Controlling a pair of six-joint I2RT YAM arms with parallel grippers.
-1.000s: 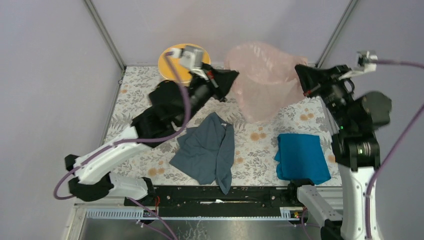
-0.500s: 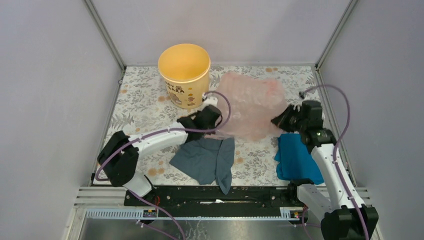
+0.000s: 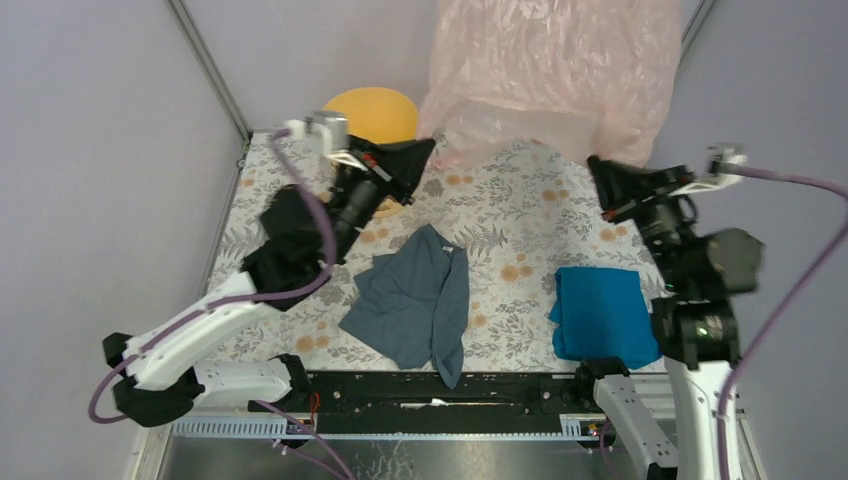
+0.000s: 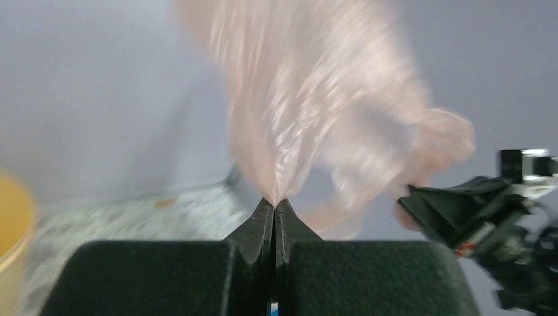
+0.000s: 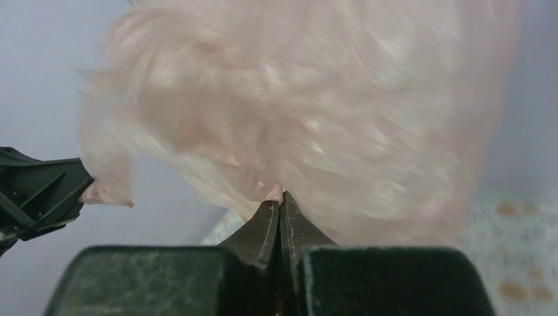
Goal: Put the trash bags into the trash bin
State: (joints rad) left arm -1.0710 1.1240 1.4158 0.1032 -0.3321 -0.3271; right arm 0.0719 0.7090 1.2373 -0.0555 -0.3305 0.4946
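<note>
1. The trash bag [image 3: 555, 70] is held up in the air over the far side of the table [image 3: 520, 215]. It billows upward, past the upper edge of the top view.
2. Its long axis runs side to side, stretched from one end effector to the other. The wrinkled lower edge bows upward between them.
3. The left end effector [image 4: 274, 204] has its fingers pressed together on a gathered pinch of the film, which fans out upward from the tips.
4. The right end effector [image 5: 279, 197] is likewise clamped on the film at the bag's opposite lower corner, with no gap between its fingers.
5. The trash bin [image 3: 375, 108] stands at the far left of the table, partly hidden behind the left arm. The bag hangs to its right, outside it.
6. A grey-blue cloth [image 3: 415, 295] lies crumpled near the middle of the table, and a bright blue cloth [image 3: 600, 312] lies at the near right.
</note>
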